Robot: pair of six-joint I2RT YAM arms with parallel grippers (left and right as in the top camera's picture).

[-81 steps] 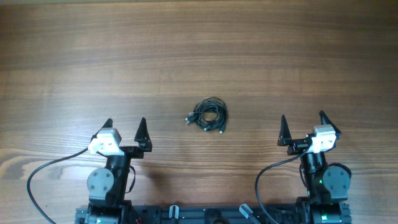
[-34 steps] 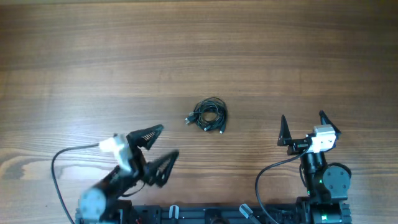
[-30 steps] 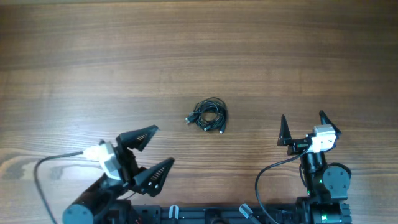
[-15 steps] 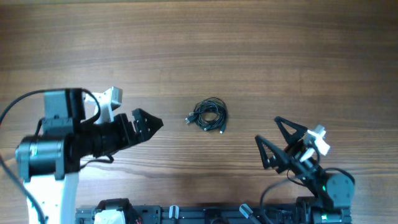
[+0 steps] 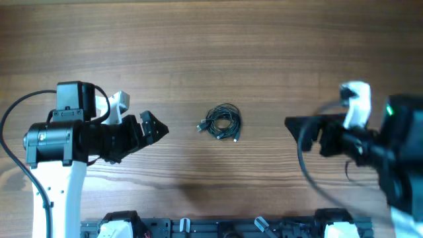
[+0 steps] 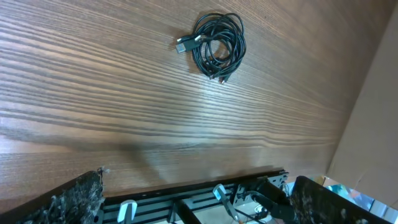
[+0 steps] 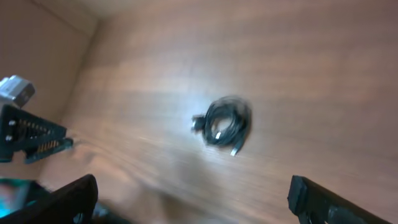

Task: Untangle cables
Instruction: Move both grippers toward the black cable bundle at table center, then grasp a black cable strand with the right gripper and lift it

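The cables (image 5: 221, 123) lie as one small coiled black bundle with small plugs at the table's middle. The bundle also shows in the left wrist view (image 6: 214, 37) and, blurred, in the right wrist view (image 7: 225, 123). My left gripper (image 5: 155, 125) is open and empty, raised to the left of the bundle and pointing toward it; its fingers frame the left wrist view (image 6: 199, 205). My right gripper (image 5: 294, 129) is open and empty, blurred, to the right of the bundle, with its fingers spread wide in the right wrist view (image 7: 196, 202). Neither gripper touches the cables.
The wooden table (image 5: 218, 53) is bare around the bundle. The arm bases and mounting rail (image 5: 218, 228) run along the front edge. The left gripper's fingers show at the left edge of the right wrist view (image 7: 34, 140).
Both arms have lifted from their rest poses at the front edge and now face the bundle from either side. The right arm is still moving. The cables have not moved.
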